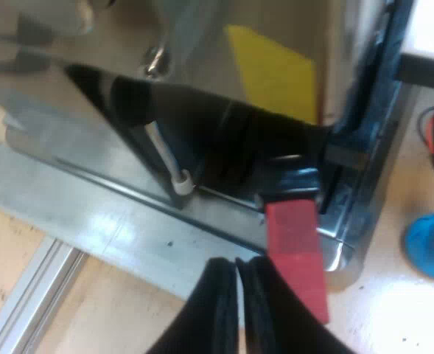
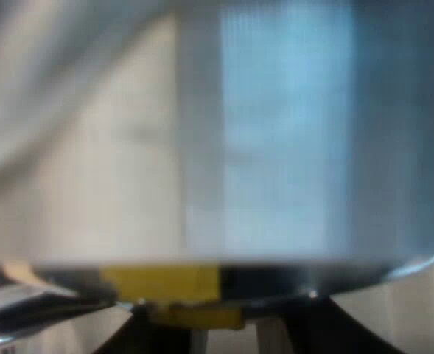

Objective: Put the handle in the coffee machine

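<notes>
Closest in, the left gripper (image 1: 236,264) has its two black fingers pressed together with nothing between them, and it hangs over the near lip of the drip tray (image 1: 128,228). At about one o'clock from the fingertips, just beside them, is the red end (image 1: 296,254) of the holder's handle. I cannot tell whether a finger brushes it.

From the red end the dark handle (image 1: 290,184) runs on toward twelve o'clock into the shadowed recess at the front of the espresso machine (image 1: 202,44). So the holder sits at the machine's front, with its red end sticking out toward the gripper.

Farther in, at about eleven o'clock from the fingertips, the steam wand (image 1: 165,155) slants down, its white tip close above the tray. Beyond the handle, a yellow patch (image 1: 275,70) shows on the shiny body. At three o'clock from the red end, well apart from it on the pale table (image 1: 393,310), stands a blue tamper (image 1: 432,243).

The right gripper (image 2: 228,328) is up close against a bright, blurred metal face. Its dark fingers stand apart, with pale light between them. A yellow strip (image 2: 161,284) lies just beyond them at about eleven o'clock, along a dark edge.
</notes>
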